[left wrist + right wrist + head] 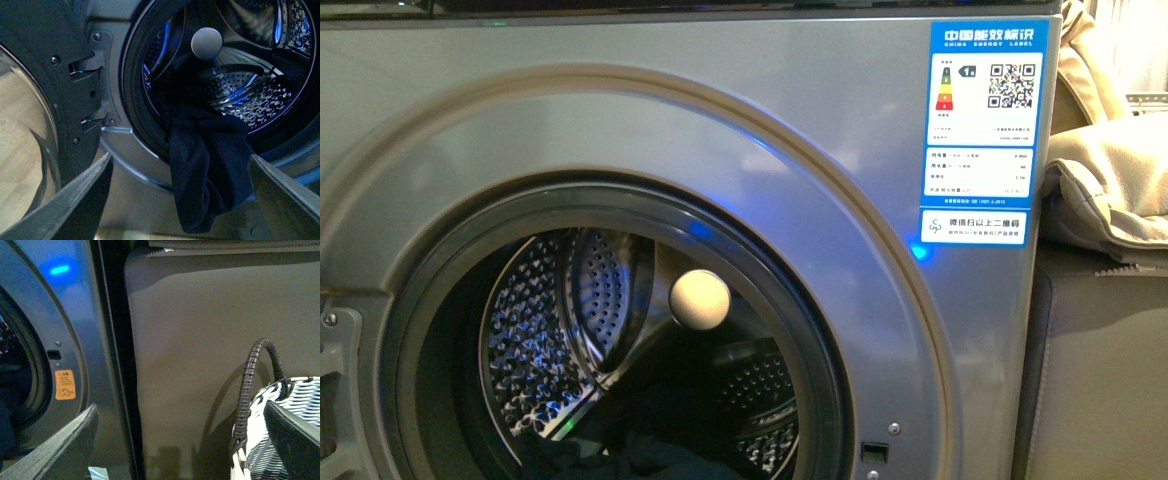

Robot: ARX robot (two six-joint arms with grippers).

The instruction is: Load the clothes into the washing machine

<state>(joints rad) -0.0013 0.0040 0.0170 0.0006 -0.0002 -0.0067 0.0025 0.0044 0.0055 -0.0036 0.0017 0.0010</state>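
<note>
Dark navy clothes half in, half out of the open washing machine.

Draped over the lower lip of the porthole ring, with one end inside the perforated drum and the other hanging down the silver-grey front. Seen only as a dark heap at the bottom of the opening in the front view. Pale ball inside the drum, above the garment. Door swung open at the hinge side. Left claw spread wide, holding nothing, fingers either side of the hanging cloth without touching it. Right claw also wide and empty, between the machine's orange sticker and a black-and-white woven basket with a wrapped handle. Beige fabric pile beside the machine, beyond the energy label.
</note>
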